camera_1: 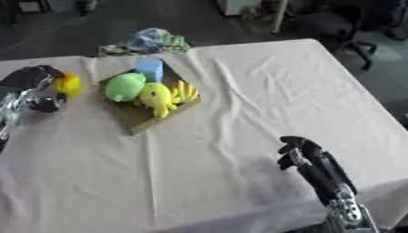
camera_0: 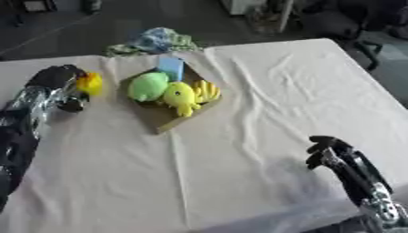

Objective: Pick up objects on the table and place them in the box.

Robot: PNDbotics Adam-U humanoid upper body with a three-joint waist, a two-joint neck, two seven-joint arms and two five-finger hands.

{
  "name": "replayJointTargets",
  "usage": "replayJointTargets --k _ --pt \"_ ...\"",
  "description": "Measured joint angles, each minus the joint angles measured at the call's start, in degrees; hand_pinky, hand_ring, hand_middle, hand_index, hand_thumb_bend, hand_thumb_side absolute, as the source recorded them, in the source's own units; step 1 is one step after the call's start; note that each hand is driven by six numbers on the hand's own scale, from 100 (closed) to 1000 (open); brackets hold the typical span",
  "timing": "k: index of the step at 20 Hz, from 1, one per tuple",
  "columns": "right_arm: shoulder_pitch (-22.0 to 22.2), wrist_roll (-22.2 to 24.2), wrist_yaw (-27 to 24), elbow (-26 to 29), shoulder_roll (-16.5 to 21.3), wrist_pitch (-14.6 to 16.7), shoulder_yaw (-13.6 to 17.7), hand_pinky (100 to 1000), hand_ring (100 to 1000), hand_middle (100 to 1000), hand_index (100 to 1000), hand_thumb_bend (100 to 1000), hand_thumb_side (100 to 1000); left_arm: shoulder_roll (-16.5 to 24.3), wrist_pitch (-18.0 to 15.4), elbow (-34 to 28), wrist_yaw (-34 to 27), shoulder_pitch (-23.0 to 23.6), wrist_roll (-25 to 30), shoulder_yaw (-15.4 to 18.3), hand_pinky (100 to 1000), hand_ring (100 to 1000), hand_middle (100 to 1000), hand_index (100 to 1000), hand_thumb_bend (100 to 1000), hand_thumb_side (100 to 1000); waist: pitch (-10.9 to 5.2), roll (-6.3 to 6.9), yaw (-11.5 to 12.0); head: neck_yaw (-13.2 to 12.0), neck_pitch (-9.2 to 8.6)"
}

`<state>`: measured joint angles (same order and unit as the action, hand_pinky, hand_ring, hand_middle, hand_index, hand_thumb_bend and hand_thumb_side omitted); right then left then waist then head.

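No text, label, brand, number or sign can be read anywhere in either view (the toys in the box (camera_0: 163,119), upper left of centre, bear no legible marking).

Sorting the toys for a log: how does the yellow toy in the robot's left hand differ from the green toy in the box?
The yellow toy is held off the table by the left hand, whose fingers curl round it; the green toy lies in the box. The yellow one looks smaller. The yellow toy is by itself, while the green toy touches other toys. Both are rounded.
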<state>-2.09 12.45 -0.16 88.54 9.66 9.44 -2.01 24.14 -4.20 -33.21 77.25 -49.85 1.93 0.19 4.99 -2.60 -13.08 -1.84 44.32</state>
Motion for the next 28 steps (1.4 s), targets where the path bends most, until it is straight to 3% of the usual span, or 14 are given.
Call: replayJointTargets --k 3,5,8,15,22,28 --pt "-0.06 0.01 0.0 0.0 -0.18 -0.01 -0.12 508 529 552 753 100 620 -0.05 0.62 0.01 0.62 0.13 -2.95 0.0 598 527 533 697 100 221 0.0 0.0 -0.13 -0.03 0.0" --pt "-0.13 0.01 0.0 0.0 -0.3 -0.01 -0.12 508 529 552 753 100 623 -0.24 0.99 0.02 1.01 0.41 -5.38 0.01 461 395 377 538 100 205 0.0 0.0 -0.13 -0.04 0.0" --pt "-0.14 -0.01 0.0 0.0 -0.31 -0.03 -0.12 508 529 552 753 100 623 -0.46 1.33 -0.03 0.95 0.57 -9.76 0.09 385 318 276 442 100 211 0.0 0.0 -0.12 -0.04 0.0" --pt "-0.14 -0.19 0.0 0.0 -0.31 -0.13 0.04 508 529 552 753 100 619 0.71 -1.14 -4.49 -2.68 0.06 -15.3 -0.82 358 304 238 410 100 209 0.0 0.0 0.63 0.08 0.0" --pt "-0.4 -0.61 0.05 0.0 -0.29 -0.11 0.34 508 528 551 753 100 608 5.44 -1.92 -15.51 -12.8 -0.68 -11.47 -3.33 328 295 217 392 100 203 0.0 0.02 1.34 0.87 0.0" --pt "-0.41 -0.63 0.07 0.0 -0.25 -0.1 0.56 508 528 551 753 100 604 6.43 -2.53 -23.25 -19.63 -1.0 -8.01 -6.23 325 295 213 387 100 224 0.0 0.02 1.44 1.07 0.0"
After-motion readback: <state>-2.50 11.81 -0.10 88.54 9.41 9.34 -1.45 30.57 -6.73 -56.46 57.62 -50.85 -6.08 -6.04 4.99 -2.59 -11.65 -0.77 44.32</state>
